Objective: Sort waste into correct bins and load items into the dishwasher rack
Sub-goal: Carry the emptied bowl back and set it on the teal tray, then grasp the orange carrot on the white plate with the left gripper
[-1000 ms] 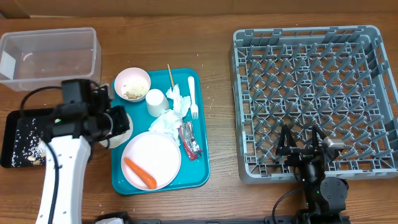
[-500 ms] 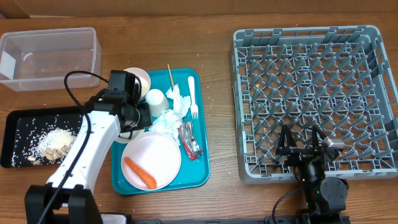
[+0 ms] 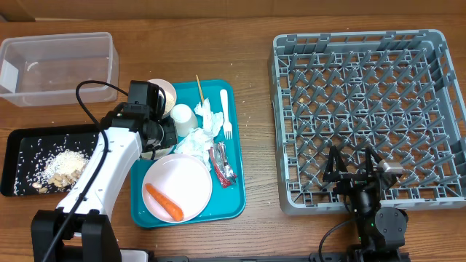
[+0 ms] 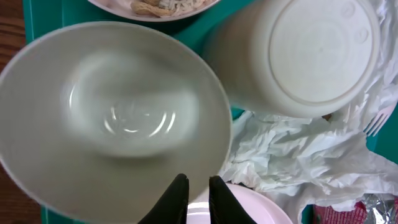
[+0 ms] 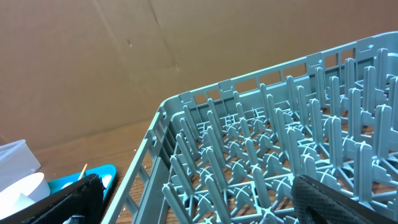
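My left gripper [image 3: 164,135] is slightly open at the rim of an empty pale bowl [image 4: 118,118] over the teal tray's [image 3: 233,196] left edge; its tips show in the wrist view [image 4: 198,196]. Next to it are a pink bowl with food scraps [image 3: 166,89], an upturned white cup [image 3: 183,118], a crumpled napkin [image 3: 200,137], a white fork [image 3: 226,113], a wooden stick [image 3: 199,91], a foil wrapper [image 3: 220,166] and a pink plate [image 3: 186,178] with a carrot [image 3: 164,202]. My right gripper [image 3: 354,173] is open and empty at the grey dishwasher rack's [image 3: 371,109] front edge.
A black tray [image 3: 29,145] with rice and scraps lies at the left. A clear plastic bin [image 3: 58,67] stands at the back left. The left arm's cable loops over the table between them. The rack fills part of the right wrist view.
My left arm has moved a little right and down at the teal tray's left edge, carrying the bowl. In the last half second it hardly moved. The right arm has not moved.
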Robot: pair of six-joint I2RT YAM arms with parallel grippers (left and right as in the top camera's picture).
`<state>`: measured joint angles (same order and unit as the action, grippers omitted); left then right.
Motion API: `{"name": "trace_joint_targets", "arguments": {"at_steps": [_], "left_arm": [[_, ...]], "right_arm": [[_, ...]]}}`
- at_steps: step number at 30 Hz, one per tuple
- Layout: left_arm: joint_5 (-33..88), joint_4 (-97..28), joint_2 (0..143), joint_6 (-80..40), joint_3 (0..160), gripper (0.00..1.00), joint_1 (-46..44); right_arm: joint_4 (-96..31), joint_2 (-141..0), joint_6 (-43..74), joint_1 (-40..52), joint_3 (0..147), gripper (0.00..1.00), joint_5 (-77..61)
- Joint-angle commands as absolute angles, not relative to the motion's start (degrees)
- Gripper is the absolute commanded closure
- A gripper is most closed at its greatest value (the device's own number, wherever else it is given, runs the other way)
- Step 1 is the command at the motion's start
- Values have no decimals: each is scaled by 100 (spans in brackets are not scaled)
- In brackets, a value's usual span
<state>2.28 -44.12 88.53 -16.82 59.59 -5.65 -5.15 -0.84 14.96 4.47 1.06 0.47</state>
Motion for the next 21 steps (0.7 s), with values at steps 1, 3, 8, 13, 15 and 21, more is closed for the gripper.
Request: {"name": "trace_joint_targets", "arguments": {"at_steps": [1,3,8,13,15,21], "left_arm": [[152,-4438,8882,-1734,5961,84,-604],[150,-4491,8879,-1715,5981,85,-604],[152,-5059,8801,-1726,6403,89,-602],[148,-6490,8643,-2147,7483,76,-602],[145,-7063,8530,-2241,7905,74,-602],[104,-7762,7926,-2600,8219,69,-602]], "right_arm": [[-473,-16,1479,414,47,0,121],[-473,-16,1479,414,47,0,121],[-473,-16,1479,414,47,0,121],[-473,-16,1479,414,47,0,121],[-473,-16,1479,414,47,0,121],[-473,-16,1479,414,47,0,121]]}}
